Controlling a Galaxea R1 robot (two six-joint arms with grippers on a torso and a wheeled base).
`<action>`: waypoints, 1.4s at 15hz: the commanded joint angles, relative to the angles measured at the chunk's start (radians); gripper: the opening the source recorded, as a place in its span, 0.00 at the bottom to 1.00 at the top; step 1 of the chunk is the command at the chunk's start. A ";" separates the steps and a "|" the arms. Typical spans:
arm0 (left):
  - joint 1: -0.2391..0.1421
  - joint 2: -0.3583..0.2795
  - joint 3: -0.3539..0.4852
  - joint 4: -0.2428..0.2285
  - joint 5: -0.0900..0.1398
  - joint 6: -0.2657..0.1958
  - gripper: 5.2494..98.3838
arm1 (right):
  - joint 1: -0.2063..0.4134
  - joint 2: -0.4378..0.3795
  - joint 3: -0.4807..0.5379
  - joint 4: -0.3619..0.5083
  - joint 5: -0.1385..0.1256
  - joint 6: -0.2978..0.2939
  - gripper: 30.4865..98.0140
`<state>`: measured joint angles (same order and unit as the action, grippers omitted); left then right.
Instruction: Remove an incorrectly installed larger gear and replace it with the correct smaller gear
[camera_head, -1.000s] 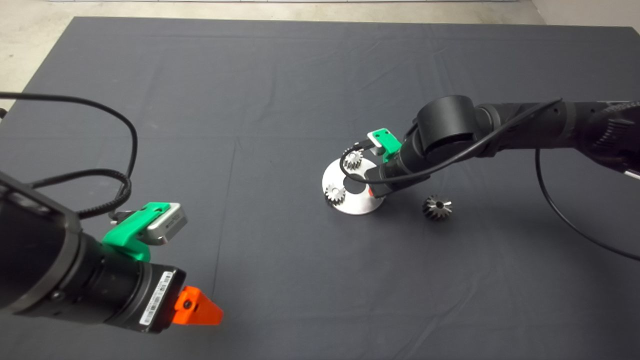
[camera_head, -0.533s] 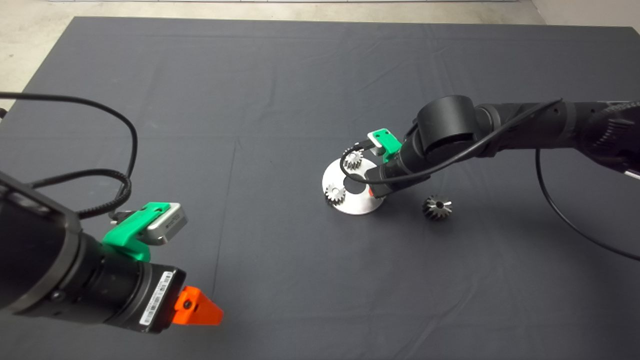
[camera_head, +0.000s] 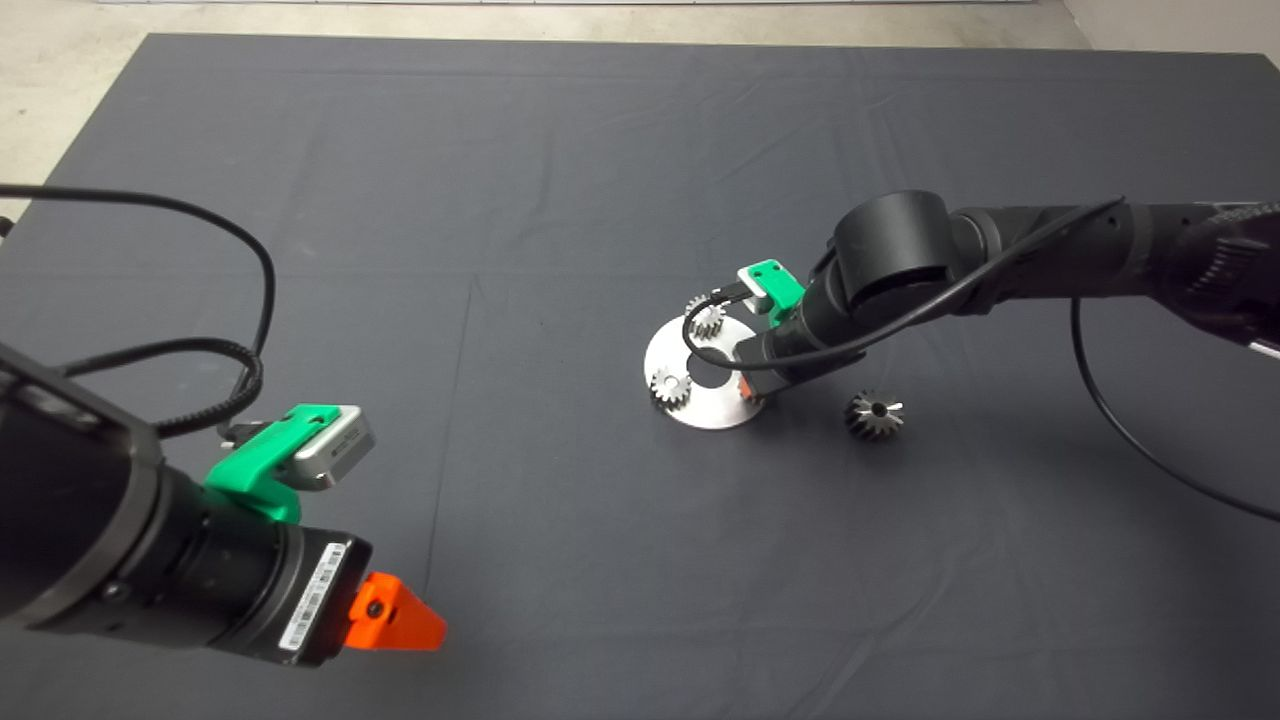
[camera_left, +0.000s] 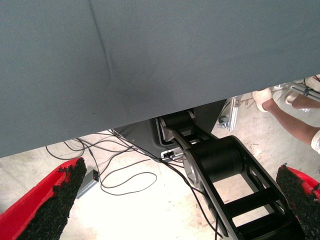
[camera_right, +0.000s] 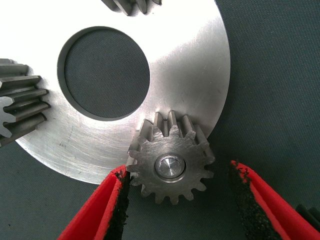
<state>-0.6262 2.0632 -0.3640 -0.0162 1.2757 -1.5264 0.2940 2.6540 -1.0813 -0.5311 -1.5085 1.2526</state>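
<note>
The smaller gear (camera_right: 150, 162) sits on a pin at the rim of the round steel plate (camera_right: 190, 75), (camera_head: 712, 408). My right gripper (camera_right: 178, 172) is open around it: one pad (camera_right: 119, 200) touches its teeth, the other stands a little apart. In the head view the right gripper (camera_head: 747, 390) covers this gear at the plate's right edge. The larger gear (camera_head: 875, 414) lies on the mat, right of the plate. My left gripper (camera_head: 400, 615) is parked at the lower left, open and empty (camera_left: 180, 167).
Two brighter small gears (camera_head: 707, 318) (camera_head: 670, 387) sit on the plate around its centre hole (camera_right: 102, 72). The right arm's cable loops over the plate. The left wrist view shows the mat's edge, the robot base (camera_left: 220, 165), floor cables and a person's leg (camera_left: 295, 117).
My right gripper has shifted slightly to the right and toward the front at the plate's edge. The gears, the plate and the left arm have not moved.
</note>
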 joint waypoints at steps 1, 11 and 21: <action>-0.006 -0.005 0.013 -0.018 0.002 -0.002 1.00 | 0.107 -0.014 0.095 0.029 -0.036 -0.001 0.33; -0.006 -0.011 0.011 -0.016 -0.004 0.009 1.00 | 0.364 -0.276 0.673 0.505 -0.102 0.297 0.54; -0.007 0.002 0.012 -0.016 -0.009 0.026 1.00 | 0.361 -0.355 0.744 0.560 -0.108 0.378 0.73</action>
<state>-0.6264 2.0615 -0.3640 -0.0162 1.2675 -1.5028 0.6402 2.3211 -0.3407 -0.0138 -1.5336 1.6236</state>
